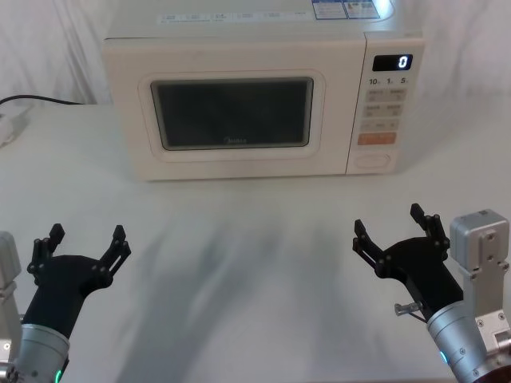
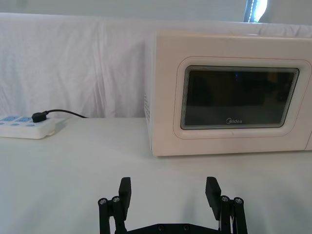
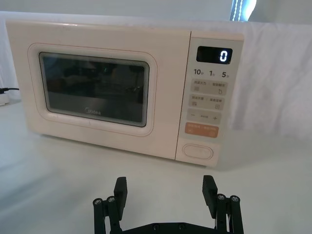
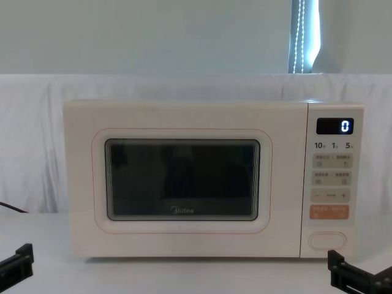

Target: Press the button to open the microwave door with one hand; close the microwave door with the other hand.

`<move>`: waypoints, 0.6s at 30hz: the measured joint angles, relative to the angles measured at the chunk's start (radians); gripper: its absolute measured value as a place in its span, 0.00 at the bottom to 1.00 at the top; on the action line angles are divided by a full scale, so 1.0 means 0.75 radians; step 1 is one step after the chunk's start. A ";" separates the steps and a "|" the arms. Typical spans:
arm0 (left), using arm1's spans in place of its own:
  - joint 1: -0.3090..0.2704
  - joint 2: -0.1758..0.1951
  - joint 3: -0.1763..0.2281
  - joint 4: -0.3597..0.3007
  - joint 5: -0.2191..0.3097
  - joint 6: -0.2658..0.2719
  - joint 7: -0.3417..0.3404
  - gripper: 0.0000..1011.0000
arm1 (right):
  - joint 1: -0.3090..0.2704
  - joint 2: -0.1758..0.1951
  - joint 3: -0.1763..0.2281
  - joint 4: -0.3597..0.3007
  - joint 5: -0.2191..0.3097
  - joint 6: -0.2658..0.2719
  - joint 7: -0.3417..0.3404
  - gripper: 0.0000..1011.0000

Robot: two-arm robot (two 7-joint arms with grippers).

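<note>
Opening step unstarted: microwave door [image 1: 231, 120] shut; right hand [image 1: 397, 231], released, lower right, must reach the button [image 1: 374, 160]; left hand [image 1: 82, 243] released.

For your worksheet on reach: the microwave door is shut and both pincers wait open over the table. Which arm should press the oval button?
The right. The right pincer sits on the keypad side, roughly below the button. The left pincer would have to cross in front of the microwave door.

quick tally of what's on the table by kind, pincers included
microwave: 1
power strip: 1
pincers: 2, left pincer and right pincer, both open near the front edge
total: 4
</note>
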 joint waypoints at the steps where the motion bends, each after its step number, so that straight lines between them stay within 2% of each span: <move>1: 0.000 0.000 0.000 0.000 0.000 0.000 0.000 0.99 | 0.000 0.000 0.000 0.000 0.000 0.000 0.000 0.99; 18: 0.000 0.000 0.000 0.000 0.000 0.000 0.000 0.99 | 0.000 0.000 0.000 0.000 0.000 0.000 0.000 0.99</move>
